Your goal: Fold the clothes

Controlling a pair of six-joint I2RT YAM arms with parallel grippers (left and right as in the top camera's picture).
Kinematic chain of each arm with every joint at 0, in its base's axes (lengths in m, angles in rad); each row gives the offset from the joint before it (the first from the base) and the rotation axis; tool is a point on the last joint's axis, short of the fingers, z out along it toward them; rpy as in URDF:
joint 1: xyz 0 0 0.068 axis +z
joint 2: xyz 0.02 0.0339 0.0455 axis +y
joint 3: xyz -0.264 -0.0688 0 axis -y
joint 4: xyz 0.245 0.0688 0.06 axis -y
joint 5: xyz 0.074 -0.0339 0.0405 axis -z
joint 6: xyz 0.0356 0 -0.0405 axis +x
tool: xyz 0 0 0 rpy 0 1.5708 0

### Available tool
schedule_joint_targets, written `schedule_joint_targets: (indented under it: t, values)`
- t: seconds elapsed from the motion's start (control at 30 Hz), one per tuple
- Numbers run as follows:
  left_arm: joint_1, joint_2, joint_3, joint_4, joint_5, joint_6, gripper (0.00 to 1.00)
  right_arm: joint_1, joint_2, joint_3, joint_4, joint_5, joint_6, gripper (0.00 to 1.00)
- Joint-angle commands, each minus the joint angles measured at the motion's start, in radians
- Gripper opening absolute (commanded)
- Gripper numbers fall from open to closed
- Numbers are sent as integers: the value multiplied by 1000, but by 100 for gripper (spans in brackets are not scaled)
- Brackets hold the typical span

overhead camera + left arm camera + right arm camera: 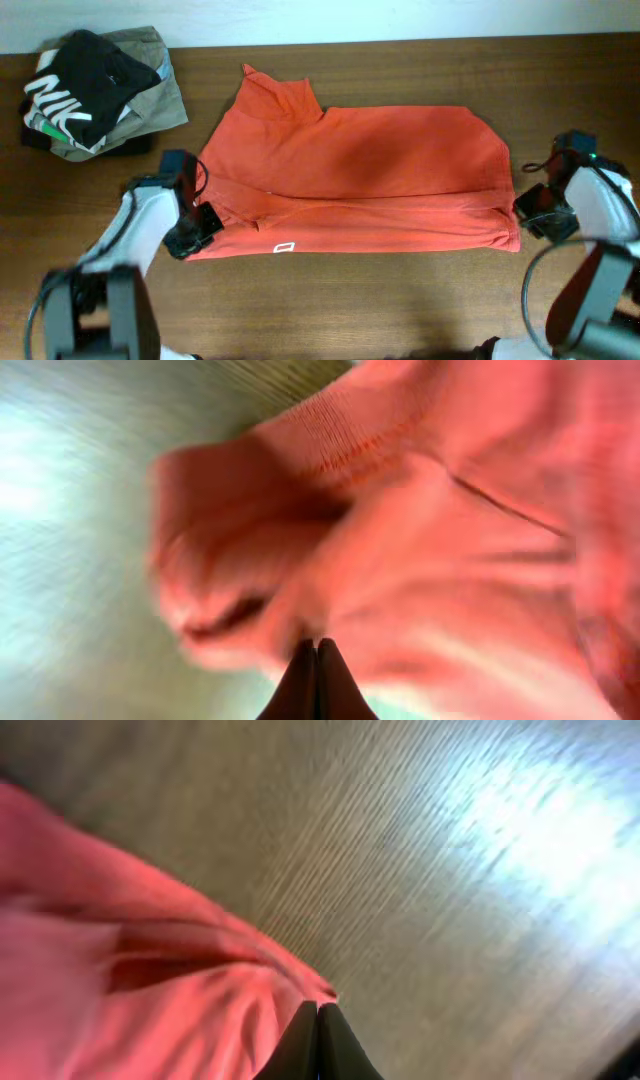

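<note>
The red-orange T-shirt (pixel 370 170) lies flat on the worktop (pixel 400 300), spread between the two pincers. The left pincer (pixel 203 222) is closed on bunched cloth at its sleeve end, and the right pincer (pixel 522 205) is closed on the hem edge. Beyond the left pincer, well apart, a black garment (pixel 85 75) is heaped on a khaki garment (pixel 160 100).

i hold my left gripper (pixel 205 222) low toward the left edge and my right gripper (pixel 527 208) near the right edge, both pinched closed.
</note>
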Motion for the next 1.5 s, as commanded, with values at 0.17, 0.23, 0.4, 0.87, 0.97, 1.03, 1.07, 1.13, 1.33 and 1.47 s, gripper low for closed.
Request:
schedule_joint_targets:
  t: [0.17, 0.23, 0.4, 0.87, 0.97, 1.03, 1.07, 1.13, 1.33, 1.47]
  values:
    - [-72, -245, 3, 38, 223, -9, 78, 2, -176, 59, -36, -320, -53, 90]
    - [-139, -196, 3, 79, 251, -18, 79, 17, -171, 59, -36, -322, -53, 93]
    - [-217, -24, 3, 167, 257, -148, 76, 60, -171, 58, -36, -314, -56, 93]
    - [-223, 77, 4, 251, 241, -186, 17, 73, -171, 58, -36, -276, -76, 93]
    - [-223, 77, 11, 250, 241, -182, 1, 73, -171, 58, -35, -276, -76, 93]
    - [-223, 77, 31, 254, 208, -178, 1, 73, -171, 58, -33, -276, -76, 93]
    - [-224, 77, 42, 268, 168, -178, 1, 73, -171, 58, -31, -276, -75, 93]
    - [-224, 77, 43, 340, 123, -145, 1, 73, -171, 58, -28, -277, -75, 93]
    - [-224, 77, 43, 631, 79, -133, 1, 73, -170, 58, -13, -276, -75, 93]
    - [-231, 106, 43, 793, 79, -133, 35, 73, -134, 58, -6, -277, -75, 93]
